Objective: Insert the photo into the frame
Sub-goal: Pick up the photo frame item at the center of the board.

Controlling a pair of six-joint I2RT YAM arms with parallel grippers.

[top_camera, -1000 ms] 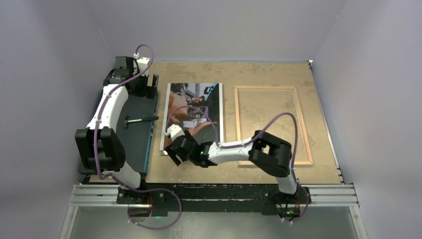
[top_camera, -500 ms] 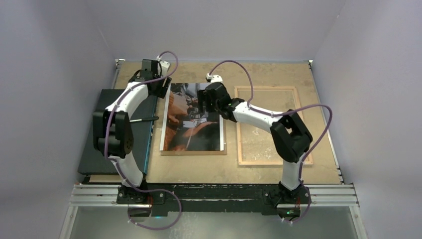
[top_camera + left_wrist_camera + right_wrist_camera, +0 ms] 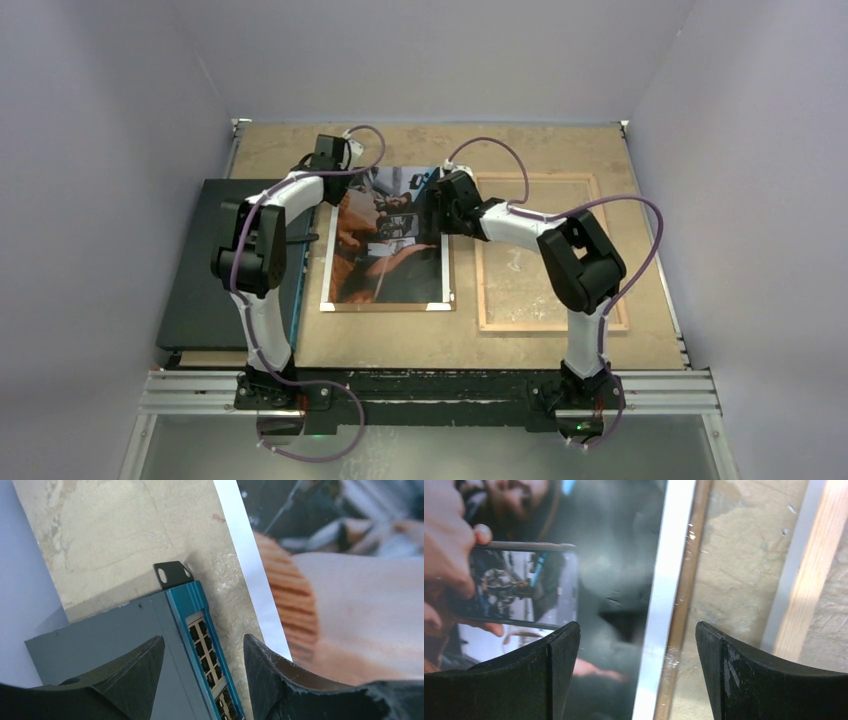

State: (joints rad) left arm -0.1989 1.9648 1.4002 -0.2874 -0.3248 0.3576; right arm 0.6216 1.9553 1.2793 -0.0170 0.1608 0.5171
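Observation:
The photo [image 3: 385, 245] lies flat at the table's middle on a brown backing board [image 3: 385, 306] whose edge shows along its near side. The frame [image 3: 555, 326] lies back-up to its right, light wood around a clear pane. My left gripper [image 3: 325, 165] is open and empty at the photo's far left corner; in its wrist view [image 3: 204, 675] the jaws straddle the blue edge of a dark box, with the photo's white strip [image 3: 250, 570] just right. My right gripper [image 3: 440, 203] is open and empty over the photo's right edge [image 3: 638, 675], straddling the white strip [image 3: 669, 580] and the board edge [image 3: 691, 580].
A dark flat box with a blue, port-lined edge [image 3: 235, 270] lies left of the photo, also in the left wrist view [image 3: 125, 640], with a thin dark tool [image 3: 285, 240] on top. The frame's wooden bar [image 3: 811, 580] is close to my right fingers. White walls surround the table.
My left gripper came down at the photo's far left corner. My right gripper moved from the photo's near left corner to its right edge.

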